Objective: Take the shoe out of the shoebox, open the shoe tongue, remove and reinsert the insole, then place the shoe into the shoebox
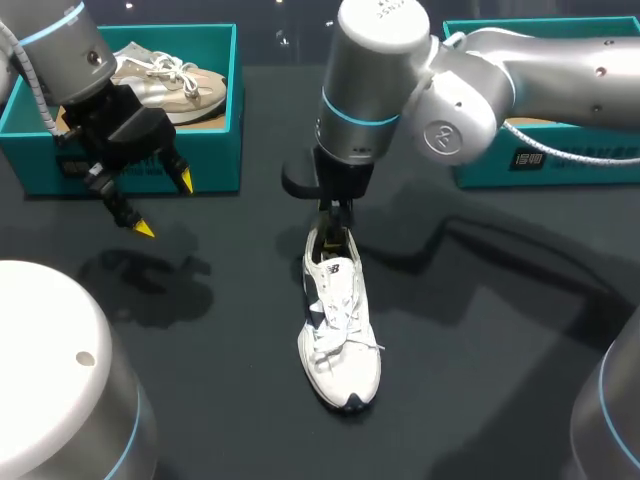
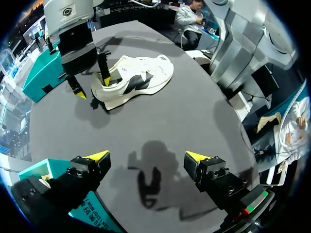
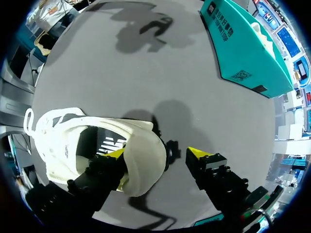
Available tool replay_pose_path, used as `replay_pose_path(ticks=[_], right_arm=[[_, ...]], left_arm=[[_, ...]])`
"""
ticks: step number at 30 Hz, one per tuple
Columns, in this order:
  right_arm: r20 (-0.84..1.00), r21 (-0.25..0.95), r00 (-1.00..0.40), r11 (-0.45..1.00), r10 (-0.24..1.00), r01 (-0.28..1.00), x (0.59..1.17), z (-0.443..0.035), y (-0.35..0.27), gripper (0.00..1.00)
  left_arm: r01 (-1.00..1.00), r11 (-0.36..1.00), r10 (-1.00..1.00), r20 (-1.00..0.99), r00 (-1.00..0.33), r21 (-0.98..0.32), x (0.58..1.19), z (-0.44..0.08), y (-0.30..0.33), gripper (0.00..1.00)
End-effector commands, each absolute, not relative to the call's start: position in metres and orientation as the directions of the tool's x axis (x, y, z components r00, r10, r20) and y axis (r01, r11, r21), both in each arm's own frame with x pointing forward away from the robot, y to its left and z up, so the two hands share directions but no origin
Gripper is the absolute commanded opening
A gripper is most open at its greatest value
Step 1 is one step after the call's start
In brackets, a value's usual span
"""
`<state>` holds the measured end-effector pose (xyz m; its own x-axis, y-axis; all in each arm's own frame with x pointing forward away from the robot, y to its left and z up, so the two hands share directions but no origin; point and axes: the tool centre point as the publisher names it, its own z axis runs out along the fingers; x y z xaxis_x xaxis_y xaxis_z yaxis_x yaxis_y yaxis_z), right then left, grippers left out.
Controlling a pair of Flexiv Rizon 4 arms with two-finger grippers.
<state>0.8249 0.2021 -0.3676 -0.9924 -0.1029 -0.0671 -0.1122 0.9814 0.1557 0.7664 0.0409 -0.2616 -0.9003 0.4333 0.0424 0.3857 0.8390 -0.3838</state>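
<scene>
1. White shoe (image 1: 340, 330) lies on the table (image 1: 480, 350), toe nearest.
2. Right gripper (image 3: 156, 152) straddles the heel, fingers apart, one inside, gripping nothing; likely about to pinch the heel wall.
3. Left gripper (image 1: 166, 206) hangs spread, empty, beside a teal shoebox (image 1: 215, 120).

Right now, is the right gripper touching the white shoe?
Touching. In the right wrist view, one finger of the right gripper sits inside the white shoe, against its heel. The other finger stands clear outside.

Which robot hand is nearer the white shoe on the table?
Right. The right gripper sits at the white shoe, one finger inside its heel; the left gripper hangs apart by the teal shoebox.
</scene>
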Motion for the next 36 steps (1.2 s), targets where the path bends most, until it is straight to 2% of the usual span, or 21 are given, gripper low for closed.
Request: replay_pose_path(ticks=[1,15,19,23,25,26,27,36], right_arm=[[-0.060,0.154,-0.993,0.982,-0.102,-0.110,0.827,-0.374,0.204,0.73],[-0.044,0.144,-0.993,0.983,-0.106,-0.111,0.825,-0.382,0.205,0.64],[-0.038,0.145,-0.994,0.983,-0.105,-0.109,0.825,-0.384,0.204,0.58],[-0.036,0.145,-0.994,0.984,-0.102,-0.106,0.825,-0.385,0.204,0.36],[-0.039,0.146,-0.994,0.984,-0.099,-0.104,0.826,-0.385,0.203,0.20],[-0.040,0.146,-0.994,0.984,-0.098,-0.103,0.826,-0.385,0.203,0.04],[-0.041,0.146,-0.994,0.984,-0.097,-0.102,0.826,-0.384,0.203,0.00],[-0.081,0.145,-0.994,0.986,-0.077,-0.088,0.826,-0.370,0.197,0.00]], left_arm=[[0.387,0.839,0.434,0.042,-0.900,-0.382,0.766,-0.262,0.042,1.00],[0.387,0.839,0.434,0.042,-0.900,-0.382,0.766,-0.262,0.042,1.00],[0.387,0.839,0.434,0.042,-0.900,-0.382,0.766,-0.262,0.042,1.00],[0.387,0.839,0.434,0.042,-0.900,-0.382,0.766,-0.262,0.042,1.00],[0.387,0.839,0.434,0.042,-0.900,-0.382,0.766,-0.262,0.042,1.00],[0.387,0.839,0.434,0.042,-0.900,-0.382,0.766,-0.262,0.042,1.00],[0.387,0.839,0.434,0.042,-0.900,-0.382,0.766,-0.262,0.042,1.00],[0.387,0.839,0.434,0.042,-0.900,-0.382,0.766,-0.262,0.042,1.00]])
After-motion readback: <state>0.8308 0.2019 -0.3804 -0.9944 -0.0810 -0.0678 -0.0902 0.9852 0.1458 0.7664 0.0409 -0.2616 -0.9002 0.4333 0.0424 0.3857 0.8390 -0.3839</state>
